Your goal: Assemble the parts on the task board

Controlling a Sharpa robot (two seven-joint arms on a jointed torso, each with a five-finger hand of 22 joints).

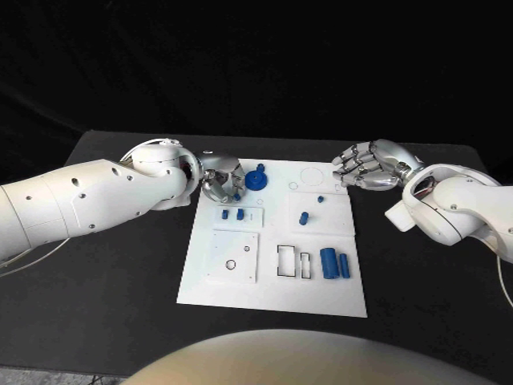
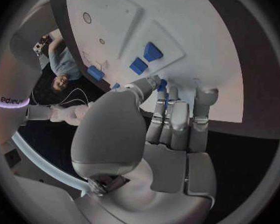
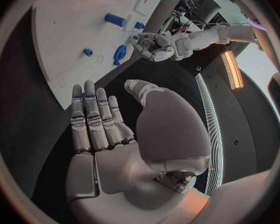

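The white task board [image 1: 274, 285] lies mid-table. At its far left edge my left hand [image 1: 224, 184] has thumb and fingertips closed on a blue knob-shaped part [image 1: 258, 176], which sits low over the board. The left wrist view shows that part [image 2: 162, 84] between the thumb tip and the fingers of the left hand [image 2: 171, 129]. The right wrist view shows the same blue part [image 3: 120, 55] beside the left hand [image 3: 154, 44]. My right hand [image 1: 366, 167] hovers off the board's far right corner, and in its wrist view its fingers [image 3: 96, 119] stretch out holding nothing.
Two small blue blocks [image 1: 232, 214] stand on the board's left. A short blue peg [image 1: 304, 216] lies at the centre, and two blue cylinders [image 1: 335, 265] lie beside rectangular slots [image 1: 293, 261]. A raised square plate [image 1: 235, 241] with holes sits near left.
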